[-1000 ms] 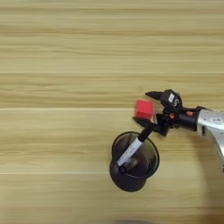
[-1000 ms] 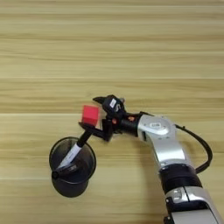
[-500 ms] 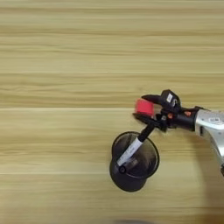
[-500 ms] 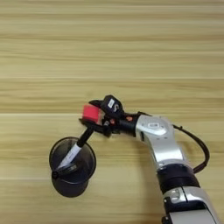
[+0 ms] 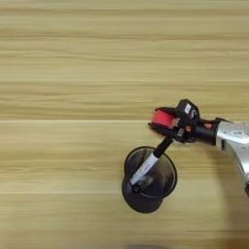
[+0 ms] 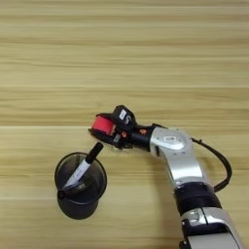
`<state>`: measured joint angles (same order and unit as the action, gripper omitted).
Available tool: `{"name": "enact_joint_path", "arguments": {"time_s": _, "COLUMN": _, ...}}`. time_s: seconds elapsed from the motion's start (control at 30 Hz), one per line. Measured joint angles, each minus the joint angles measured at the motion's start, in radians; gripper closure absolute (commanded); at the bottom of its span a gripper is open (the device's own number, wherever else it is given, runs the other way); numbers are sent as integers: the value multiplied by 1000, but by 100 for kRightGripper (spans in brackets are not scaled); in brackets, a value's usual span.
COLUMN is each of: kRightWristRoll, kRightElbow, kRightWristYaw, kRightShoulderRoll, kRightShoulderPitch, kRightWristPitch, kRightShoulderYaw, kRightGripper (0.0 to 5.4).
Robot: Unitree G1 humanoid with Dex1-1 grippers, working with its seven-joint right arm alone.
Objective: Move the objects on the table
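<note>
Since a second ago, black fingers closed in around red cube; cube now clamped in right gripper, just above table, near cup rim beside marker cap. Step: grasp done, carry pending. Next: lift clear of marker.

The cube sits between the gripper's two fingers, right of the table's middle. Just in front of it and to its left stands the cup — the marker leans inside, cap end tilted up toward the cube.
</note>
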<state>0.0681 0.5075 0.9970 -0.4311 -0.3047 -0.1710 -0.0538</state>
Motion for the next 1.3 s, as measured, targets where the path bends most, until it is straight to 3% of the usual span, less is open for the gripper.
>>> {"name": "enact_joint_path", "arguments": {"time_s": 0.43, "kRightWristRoll": 4, "kRightElbow": -39, "kRightWristYaw": 9, "kRightShoulderRoll": 8, "kRightShoulderPitch": 0, "kRightWristPitch": 6, "kRightShoulderYaw": 2, "kRightGripper": 311}}
{"name": "enact_joint_path", "arguments": {"time_s": 0.63, "kRightWristRoll": 57, "kRightElbow": -240, "kRightWristYaw": 14, "kRightShoulderRoll": 36, "kRightShoulderPitch": 2, "kRightWristPitch": 74, "kRightShoulderYaw": -5, "kRightGripper": 311}}
{"name": "enact_joint_path", "arguments": {"time_s": 0.77, "kRightWristRoll": 77, "kRightElbow": -365, "kRightWristYaw": 17, "kRightShoulderRoll": 93, "kRightShoulderPitch": 22, "kRightWristPitch": 140, "kRightShoulderYaw": -82, "kRightGripper": 311}}
{"name": "enact_joint_path", "arguments": {"time_s": 0.97, "kRightWristRoll": 34, "kRightElbow": -265, "kRightWristYaw": 35, "kRightShoulderRoll": 161, "kRightShoulderPitch": 42, "kRightWristPitch": 138, "kRightShoulderYaw": -210, "kRightGripper": 311}}
{"name": "enact_joint_path", "arguments": {"time_s": 1.3, "kRightWristRoll": 3, "kRightElbow": -181, "kRightWristYaw": 34, "kRightShoulderRoll": 175, "kRightShoulderPitch": 37, "kRightWristPitch": 86, "kRightShoulderYaw": -232, "kRightGripper": 312}}
